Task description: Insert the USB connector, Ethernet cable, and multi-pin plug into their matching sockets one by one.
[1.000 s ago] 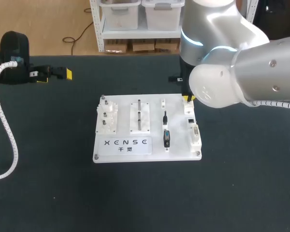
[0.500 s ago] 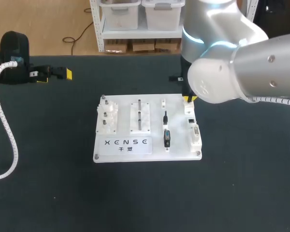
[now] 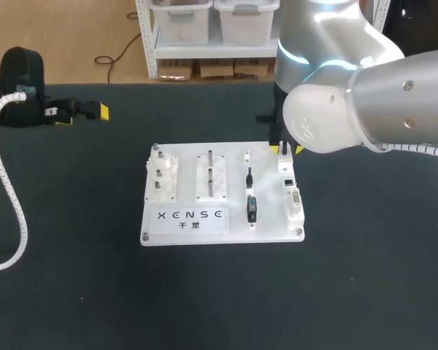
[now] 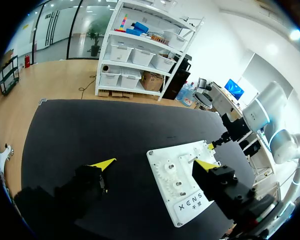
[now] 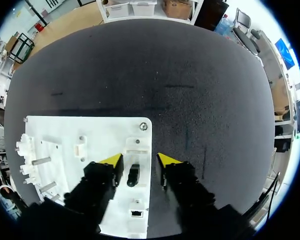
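The white socket board lies mid-table. My right gripper hangs over the board's far right corner. Its fingers are open. Between them a small black connector stands upright in a socket on the right-hand strip, with a gap on each side. Nearer along that strip sit the Ethernet socket and the multi-pin socket. In the middle column a black plug and a thin black cable piece rest on the board. My left gripper is open and empty at the table's far left.
Clear peg blocks and a block with metal posts stand on the board's left half. My left arm's white corrugated hose loops over the table's left side. My right arm's bulk overhangs the far right of the table.
My right gripper's fingers have spread apart, letting go of the black connector, which stays in its socket. The left arm has not moved.
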